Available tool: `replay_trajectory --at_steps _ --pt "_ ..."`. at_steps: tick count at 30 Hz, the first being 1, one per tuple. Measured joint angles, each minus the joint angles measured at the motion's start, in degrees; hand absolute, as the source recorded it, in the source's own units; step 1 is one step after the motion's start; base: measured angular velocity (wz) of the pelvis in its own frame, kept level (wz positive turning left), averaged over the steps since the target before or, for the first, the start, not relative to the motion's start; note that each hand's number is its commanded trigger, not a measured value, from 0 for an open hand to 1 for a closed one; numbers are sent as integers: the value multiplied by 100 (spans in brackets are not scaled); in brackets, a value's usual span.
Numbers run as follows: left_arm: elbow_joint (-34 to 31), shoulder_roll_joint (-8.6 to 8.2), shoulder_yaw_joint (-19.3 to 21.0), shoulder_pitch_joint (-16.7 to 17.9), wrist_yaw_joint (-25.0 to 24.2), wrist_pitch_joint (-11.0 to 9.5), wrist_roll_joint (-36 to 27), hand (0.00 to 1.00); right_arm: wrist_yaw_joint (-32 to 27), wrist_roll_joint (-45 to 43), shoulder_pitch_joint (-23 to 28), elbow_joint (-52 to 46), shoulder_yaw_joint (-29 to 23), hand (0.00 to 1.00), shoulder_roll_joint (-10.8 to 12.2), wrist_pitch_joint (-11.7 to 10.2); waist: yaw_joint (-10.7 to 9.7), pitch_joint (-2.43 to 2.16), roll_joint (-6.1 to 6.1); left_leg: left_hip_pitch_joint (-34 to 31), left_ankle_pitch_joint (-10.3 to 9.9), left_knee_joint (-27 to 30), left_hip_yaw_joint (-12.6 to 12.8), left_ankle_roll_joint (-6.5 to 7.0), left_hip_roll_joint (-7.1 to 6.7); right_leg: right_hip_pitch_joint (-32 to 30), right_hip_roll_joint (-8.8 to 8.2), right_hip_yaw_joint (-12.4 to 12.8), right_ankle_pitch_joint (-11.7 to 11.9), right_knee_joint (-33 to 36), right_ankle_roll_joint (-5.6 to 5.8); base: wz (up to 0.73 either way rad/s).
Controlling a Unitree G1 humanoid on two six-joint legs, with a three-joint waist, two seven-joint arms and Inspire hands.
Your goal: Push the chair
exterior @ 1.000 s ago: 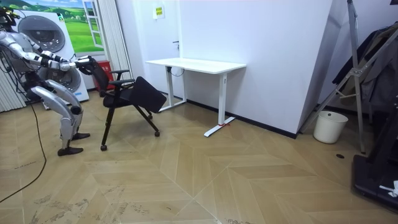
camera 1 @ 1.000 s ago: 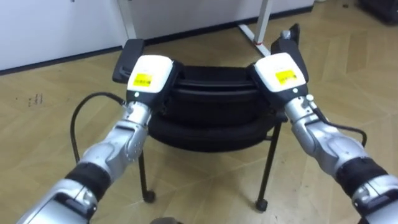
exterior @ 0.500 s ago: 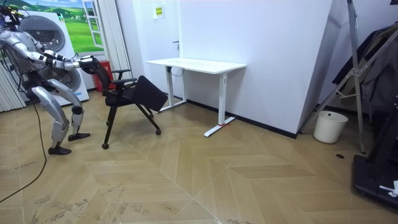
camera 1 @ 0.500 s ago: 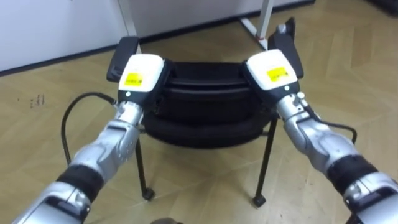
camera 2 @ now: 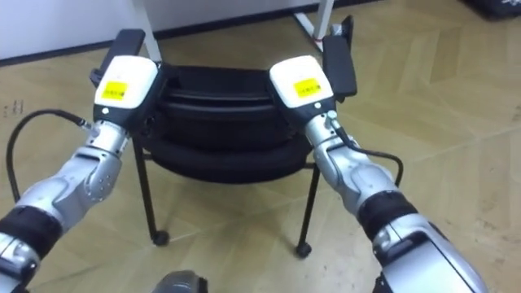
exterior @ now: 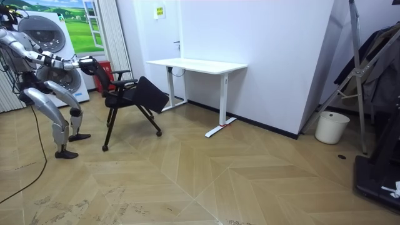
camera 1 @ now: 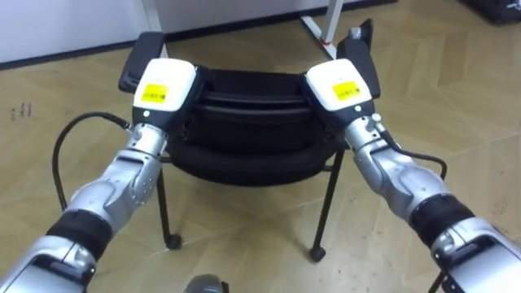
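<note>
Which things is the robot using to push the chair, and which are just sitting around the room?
For the job: black wheeled chair, left hand and right hand at its backrest.
Just about: white desk, white round bucket, white washing machine.

Fingers of left hand (camera 1: 163, 88) and right hand (camera 1: 342, 85) are hidden against chair (camera 1: 252, 122).

The wood floor (camera 1: 456, 122) carries the black chair (camera 1: 248, 110) on its casters.
</note>
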Motion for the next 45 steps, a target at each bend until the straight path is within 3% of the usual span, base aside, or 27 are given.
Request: replay_trajectory --at_steps 2,4,6,9,12,13,14,19,22,24,27,32,33,34,37,39,40,42,45 --pt "-45 7 12 89 84 7 0 100 66 -28 -1 -21 0 100 -15 -59 2 25 -35 82 27 -11 -74 -42 8 77 4 -92 -70 -16 -114 -2" --pt "-99 -2 0 150 100 50 8 100 106 -28 14 -25 1 100 -28 -87 0 26 -22 161 22 59 -111 -63 57 169 54 -109 -201 63 -143 2" --pt "-102 -14 -84 221 118 92 -11 100 145 -32 90 -6 0 100 -30 -90 -5 16 20 174 33 351 -136 -45 151 328 149 -97 -324 105 -134 2" --pt "-105 -32 -133 357 207 100 -20 100 176 -116 276 -150 -14 100 -37 -89 -110 20 138 145 88 809 -433 44 140 635 189 -203 -497 140 -106 12" --pt "-109 -72 -164 420 208 117 -42 100 233 -117 393 -240 -34 100 -66 -86 -243 27 188 152 89 1046 -509 45 103 810 176 -207 -632 212 -37 17" --pt "-155 -103 -158 449 207 139 -50 100 251 -121 457 -376 -50 100 -117 -77 -269 2 228 144 88 1039 -549 45 50 819 129 -206 -643 206 -17 10" --pt "-162 -147 -160 451 207 156 -54 100 270 -121 502 -487 -50 100 -185 -68 -330 8 220 142 88 985 -603 46 -56 829 88 -219 -636 208 22 16" --pt "-156 -223 -147 453 203 181 -86 100 286 -148 521 -577 -49 100 -324 -86 -556 31 216 146 25 678 -550 144 -299 872 -120 -216 -550 153 117 21" --pt "-156 -253 -186 392 210 184 -86 100 218 -145 536 -629 -52 100 -423 -90 -713 -1 218 169 -18 220 -467 165 -418 788 -136 -157 -435 -21 189 28" --pt "-162 -279 -196 312 211 187 -87 100 134 -142 515 -695 -58 100 -515 -83 -724 -18 214 226 -91 -131 -310 152 -441 629 -135 -91 -312 -97 211 3" --pt "-164 -289 -210 238 210 238 -82 100 72 -120 450 -584 -58 100 -487 -81 -691 13 188 262 -80 -253 -228 200 -512 573 -164 -1 -204 -156 247 -15" --pt "-238 -268 -209 279 167 275 -83 100 52 -130 467 -585 -55 100 -458 -81 -684 -24 128 259 -59 -364 -188 284 -598 582 -220 72 -111 -305 331 -1" --pt "-270 -261 -209 305 145 294 -82 100 52 -130 469 -566 -54 100 -445 -82 -691 -60 136 256 -60 -393 -181 325 -616 590 -236 87 -54 -389 353 -6" --pt "-276 -269 -209 317 142 300 -83 100 51 -130 479 -547 -54 100 -446 -83 -695 -64 125 262 -63 -426 -181 368 -640 598 -255 98 -18 -440 372 -9" --pt "-354 -318 -205 425 107 354 -55 100 34 -153 542 -575 -50 100 -448 -86 -698 -121 148 415 26 -806 -50 598 -857 669 -351 156 219 -700 514 -10" --pt "-409 -306 -242 455 44 394 -33 100 -5 -136 604 -560 -85 100 -447 -88 -714 -46 15 571 -38 -776 96 711 -887 633 -648 16 202 2 493 4" --pt "-430 -296 -292 443 -24 406 -32 100 -10 -136 695 -512 -122 100 -366 -85 -704 -63 -40 676 -186 -609 99 702 -895 631 -805 -114 229 587 448 4" --pt "-421 -195 -283 479 -43 318 -17 100 -12 -137 761 -501 -130 100 -296 -76 -693 -57 -22 702 -453 -286 32 628 -862 614 -829 -146 281 874 434 -2" --pt "-378 -126 -252 419 -72 216 -24 100 -20 -79 756 -561 -110 100 -274 -5 -655 -55 20 653 -572 -130 -40 628 -831 531 -795 -94 343 1011 465 -6"
